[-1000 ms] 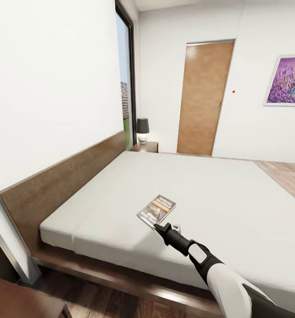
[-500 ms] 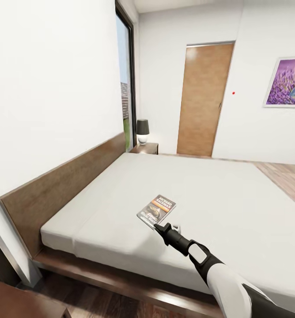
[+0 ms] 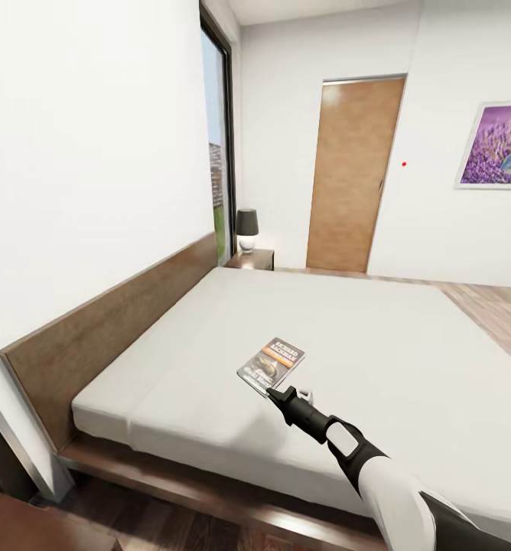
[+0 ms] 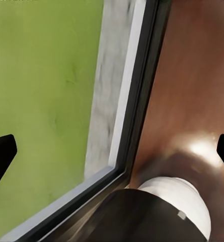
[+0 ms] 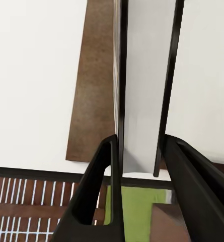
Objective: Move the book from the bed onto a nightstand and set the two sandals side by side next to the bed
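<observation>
Over the bed point(image 3: 378, 337), near its near edge and a little left of middle, the book point(image 3: 271, 364) is held up in your right claw, above the off-white mattress. Your right claw point(image 3: 280, 396) sits just at the book's near corner, the arm reaching in from the lower right. In the right wrist view the right claw's two dark fingers point(image 5: 99, 194) stand a little apart, with a thin dark-edged slab running between them; it is the book, in their grip.

Your left claw point(image 4: 112, 151) is spread wide: its black fingertips point(image 4: 1, 154) show at opposite edges of the left wrist view, with nothing between them. Beyond them are a window frame point(image 4: 127, 116), green ground outside and glossy reddish-brown wood point(image 4: 192, 91).

Along the left wall runs the brown headboard point(image 3: 110, 321). At the bed's far left corner stands a nightstand point(image 3: 252, 259) with a dark-shaded lamp point(image 3: 246, 228) on it. A wooden door point(image 3: 353, 174) is in the far wall, and a purple picture point(image 3: 500, 145) hangs to its right.
</observation>
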You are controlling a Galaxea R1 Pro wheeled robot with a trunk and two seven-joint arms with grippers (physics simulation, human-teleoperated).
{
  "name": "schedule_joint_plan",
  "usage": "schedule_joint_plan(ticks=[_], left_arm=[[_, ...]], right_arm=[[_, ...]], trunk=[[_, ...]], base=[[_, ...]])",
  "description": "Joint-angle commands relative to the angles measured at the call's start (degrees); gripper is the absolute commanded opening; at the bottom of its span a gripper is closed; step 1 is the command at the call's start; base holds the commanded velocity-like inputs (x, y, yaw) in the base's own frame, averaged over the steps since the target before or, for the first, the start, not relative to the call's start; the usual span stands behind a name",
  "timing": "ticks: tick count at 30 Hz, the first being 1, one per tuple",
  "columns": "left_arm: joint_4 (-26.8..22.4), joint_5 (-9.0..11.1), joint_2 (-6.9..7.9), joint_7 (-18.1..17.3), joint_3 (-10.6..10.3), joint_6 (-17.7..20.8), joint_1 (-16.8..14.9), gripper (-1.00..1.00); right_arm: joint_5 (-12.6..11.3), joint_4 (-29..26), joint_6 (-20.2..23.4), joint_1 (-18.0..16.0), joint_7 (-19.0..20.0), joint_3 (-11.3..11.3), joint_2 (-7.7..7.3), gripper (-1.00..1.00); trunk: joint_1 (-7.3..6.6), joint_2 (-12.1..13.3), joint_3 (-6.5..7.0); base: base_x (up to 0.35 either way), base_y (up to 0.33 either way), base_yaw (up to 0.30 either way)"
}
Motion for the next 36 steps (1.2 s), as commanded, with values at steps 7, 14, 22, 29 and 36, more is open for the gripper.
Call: schedule_joint_plan(ticks=[7, 14, 22, 29, 36], left_arm=[[0.0, -0.1, -0.2, 0.6, -0.4, 0.1, -0.4, 1.0], [0.0, -0.3, -0.32, 0.6, -0.5, 0.1, -0.4, 1.0], [0.0, -0.4, -0.34, 0.6, -0.5, 0.1, -0.4, 1.0], [0.0, -0.4, -0.4, 0.6, -0.5, 0.1, -0.4, 1.0], [0.0, -0.4, -0.43, 0.6, -0.5, 0.1, -0.4, 1.0]], right_arm=[[-0.3, 0.0, 0.4, 0.0, 0.0, -0.1, 0.01, -1.0], [-0.3, 0.0, 0.4, 0.0, 0.0, -0.1, 0.01, -1.0], [-0.3, 0.0, 0.4, 0.0, 0.0, -0.1, 0.03, -1.0], [-0.3, 0.0, 0.4, 0.0, 0.0, 0.0, 0.02, -1.0], [-0.3, 0.0, 0.4, 0.0, 0.1, 0.0, 0.01, -1.0]], trunk=[[-1.55, 2.8, 1.21], [-3.08, 5.6, 2.46], [-4.84, 8.8, 3.9], [-6.38, 11.6, 5.16], [-7.92, 14.4, 6.41]], base=[[0.0, 0.0, 0.0], [0.0, 0.0, 0.0], [0.0, 0.0, 0.0], [0.0, 0.0, 0.0], [0.0, 0.0, 0.0]])
